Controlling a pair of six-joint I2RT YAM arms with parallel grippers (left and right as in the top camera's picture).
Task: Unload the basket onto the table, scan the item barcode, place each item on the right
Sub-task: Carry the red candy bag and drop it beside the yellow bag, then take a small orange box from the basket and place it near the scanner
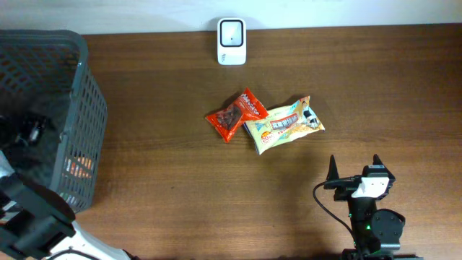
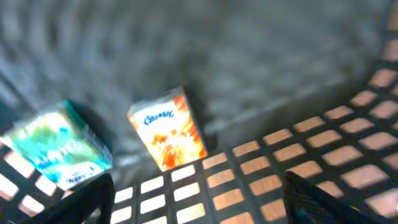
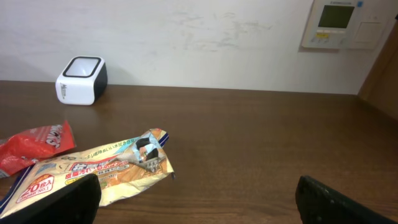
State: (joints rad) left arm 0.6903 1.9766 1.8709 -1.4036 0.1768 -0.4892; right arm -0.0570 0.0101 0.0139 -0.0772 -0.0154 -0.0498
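Observation:
A white barcode scanner (image 1: 232, 41) stands at the table's far edge. In front of it lie a red snack packet (image 1: 235, 115) and a beige snack packet (image 1: 285, 124), touching. My right gripper (image 1: 355, 170) hovers open near the front edge, right of the beige packet (image 3: 93, 171), with nothing between its fingers (image 3: 56, 202). My left gripper (image 2: 199, 205) is open inside the mesh basket (image 1: 79, 94). Below it lie an orange box (image 2: 168, 127) and a teal box (image 2: 59, 149), neither held.
The dark basket takes up the table's left end, its mesh wall (image 2: 280, 180) close under the left fingers. A wall panel (image 3: 339, 23) hangs behind the table at the right. The scanner (image 3: 81, 79) and the red packet (image 3: 34, 146) also show in the right wrist view.

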